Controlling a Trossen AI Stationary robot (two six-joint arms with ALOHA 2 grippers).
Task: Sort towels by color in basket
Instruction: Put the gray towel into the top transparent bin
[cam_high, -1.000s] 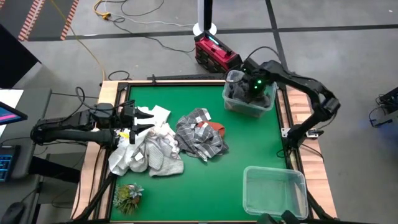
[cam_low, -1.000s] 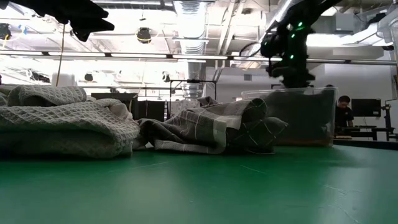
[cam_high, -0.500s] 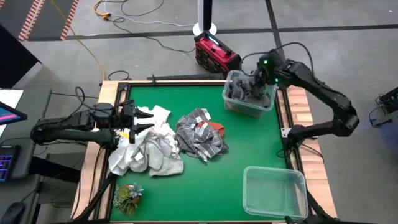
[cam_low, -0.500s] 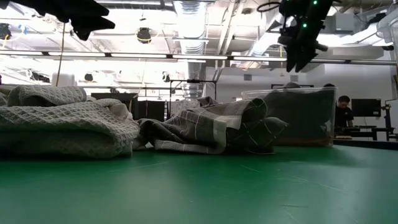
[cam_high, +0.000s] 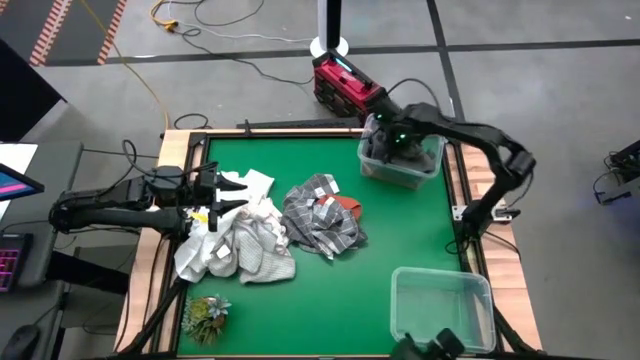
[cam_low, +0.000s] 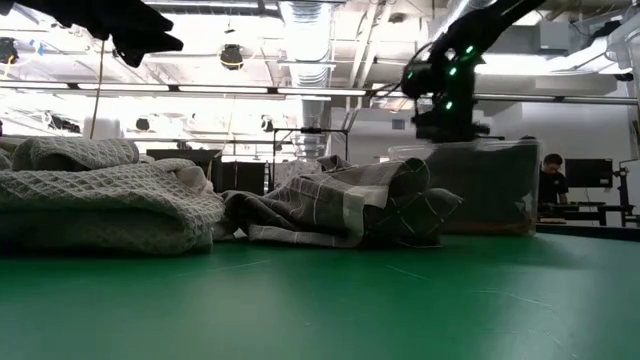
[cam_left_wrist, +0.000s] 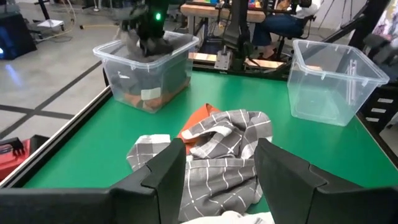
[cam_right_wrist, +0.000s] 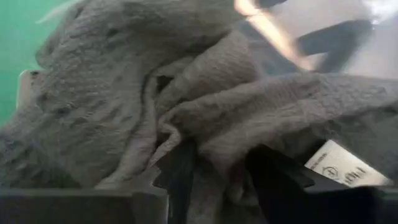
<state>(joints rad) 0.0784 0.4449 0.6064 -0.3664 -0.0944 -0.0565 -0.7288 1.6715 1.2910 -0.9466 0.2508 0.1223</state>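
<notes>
The empty clear bin (cam_high: 443, 303) is sitting nearest on the green worktop (cam_high: 390, 235). Mid-worktop, the white towels (cam_high: 235, 245), grey-checked towel (cam_high: 320, 225) and rust-orange towel (cam_high: 349, 206) are lying heaped. The left claw (cam_high: 212, 195) is hovering spread beside them. Farthest, the right claw (cam_high: 385, 147) is reaching into the far bin (cam_high: 400, 150), fingers (cam_right_wrist: 180, 168) parted around dark grey towels (cam_right_wrist: 124, 106); rising now risks snagging cloth and dragging it out.
</notes>
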